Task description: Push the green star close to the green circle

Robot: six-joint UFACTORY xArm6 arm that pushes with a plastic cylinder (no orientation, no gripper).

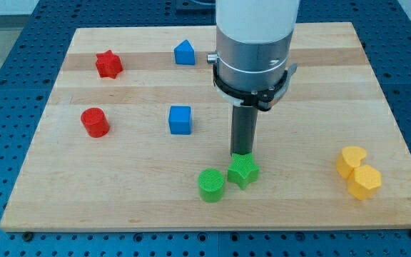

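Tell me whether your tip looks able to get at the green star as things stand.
Probably yes: my tip sits right at the green star's upper edge, nothing between them. The green circle lies just beyond, to the star's lower left.

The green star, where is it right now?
The green star sits near the board's bottom edge, just right of the green circle, with my tip at its top side.

High front view over board

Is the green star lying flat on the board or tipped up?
Flat: the green star rests level on the board, beside the green circle.
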